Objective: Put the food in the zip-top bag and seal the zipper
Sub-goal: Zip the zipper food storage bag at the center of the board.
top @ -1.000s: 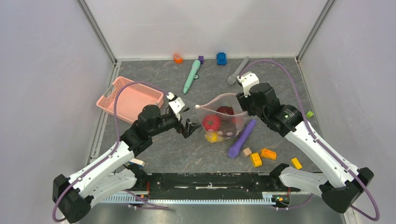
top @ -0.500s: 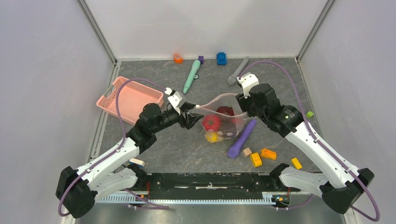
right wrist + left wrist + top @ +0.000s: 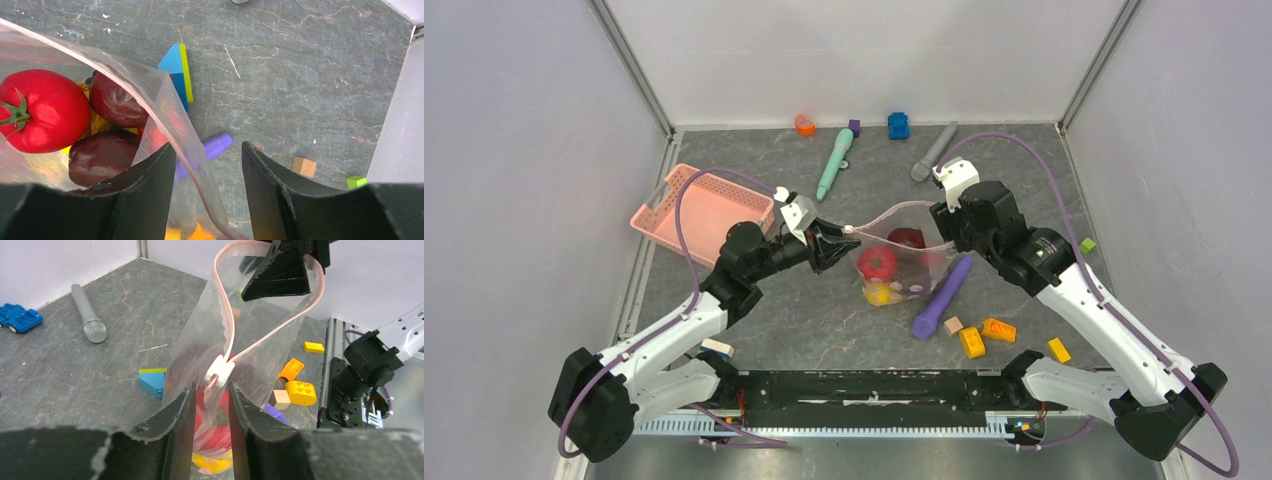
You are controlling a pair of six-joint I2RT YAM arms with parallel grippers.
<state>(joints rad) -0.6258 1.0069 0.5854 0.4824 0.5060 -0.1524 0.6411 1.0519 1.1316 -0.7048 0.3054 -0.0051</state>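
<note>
The clear zip-top bag [image 3: 914, 268] stands in the middle of the table with its mouth held up. Inside it lies the food: a red tomato [image 3: 877, 262] [image 3: 37, 117], maroon pieces [image 3: 115, 100] and a yellow piece [image 3: 879, 293]. The pink zipper [image 3: 227, 315] loops from the pale slider tab [image 3: 220, 372] [image 3: 850, 229] round to my right gripper. My left gripper [image 3: 834, 243] [image 3: 211, 386] has narrow jaws either side of the bag's corner just below the slider, with a gap still showing. My right gripper [image 3: 949, 225] [image 3: 207, 146] is open; the bag's rim runs between its fingers, the left one inside the bag.
A pink basket [image 3: 702, 212] sits at the left. A purple stick [image 3: 944, 295] lies against the bag's right side. A teal stick [image 3: 834, 163] and a grey microphone [image 3: 934, 152] lie behind. Yellow and orange blocks [image 3: 984, 335] are scattered near the front right. A blue wedge block [image 3: 152, 380] lies behind the bag.
My left gripper has moved up and right to the bag's slider corner, and its jaws have narrowed from wide apart. The right arm and the bag have stayed put.
</note>
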